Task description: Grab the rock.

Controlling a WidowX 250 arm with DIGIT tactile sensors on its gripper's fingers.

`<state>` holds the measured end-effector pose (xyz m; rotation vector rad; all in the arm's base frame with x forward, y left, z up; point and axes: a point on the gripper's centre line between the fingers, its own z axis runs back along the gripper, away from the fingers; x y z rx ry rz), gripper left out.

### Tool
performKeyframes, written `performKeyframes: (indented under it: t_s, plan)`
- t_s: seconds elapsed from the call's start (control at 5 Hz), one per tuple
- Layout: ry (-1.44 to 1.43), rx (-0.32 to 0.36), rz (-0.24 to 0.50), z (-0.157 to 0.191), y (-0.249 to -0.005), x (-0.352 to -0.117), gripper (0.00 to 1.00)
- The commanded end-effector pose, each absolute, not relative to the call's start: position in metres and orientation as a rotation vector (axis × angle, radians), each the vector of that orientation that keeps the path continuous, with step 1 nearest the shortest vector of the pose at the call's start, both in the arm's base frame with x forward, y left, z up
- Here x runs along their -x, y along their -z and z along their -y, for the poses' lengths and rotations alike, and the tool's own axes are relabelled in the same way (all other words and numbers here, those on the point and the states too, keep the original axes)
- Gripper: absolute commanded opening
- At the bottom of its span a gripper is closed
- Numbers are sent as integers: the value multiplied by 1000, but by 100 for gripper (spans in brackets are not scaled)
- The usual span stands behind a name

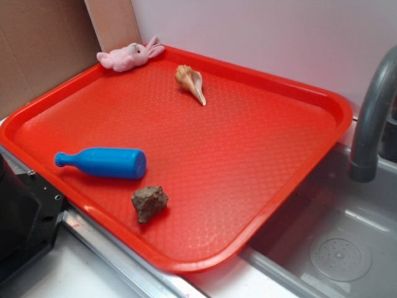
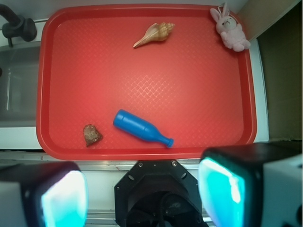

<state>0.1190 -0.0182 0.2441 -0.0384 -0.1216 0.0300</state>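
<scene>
With the tool (image 2: pixel 142 189) spread wide and empty above the tray's near rim, bring it down squarely over the rock (image 1: pixel 149 202), lying just beside the blue bottle (image 1: pixel 102 162)'s base, without nudging the bottle.

The pincer (image 2: pixel 142 194) has two blocky fingers (image 2: pixel 222 189) with glowing turquoise pads, cased in black and pale grey. Between them, at six o'clock, sits a black octagonal mount (image 2: pixel 158 189) dotted with small screws, a dark cable looping inside its round opening.
</scene>
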Motion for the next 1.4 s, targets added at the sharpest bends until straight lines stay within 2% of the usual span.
performKeyframes:
  t_s: [0.0, 0.2, 0.4, 1.0, 1.2]
  plan:
    - [-30, 38, 122, 18, -244, -119, 100]
    - [-142, 40, 58, 68, -202, -153, 100]
    - [-380, -4, -68, 90, -174, -156, 100]
    - [-380, -4, -68, 90, -174, -156, 100]
    - [-308, -46, -33, 102, -138, -146, 100]
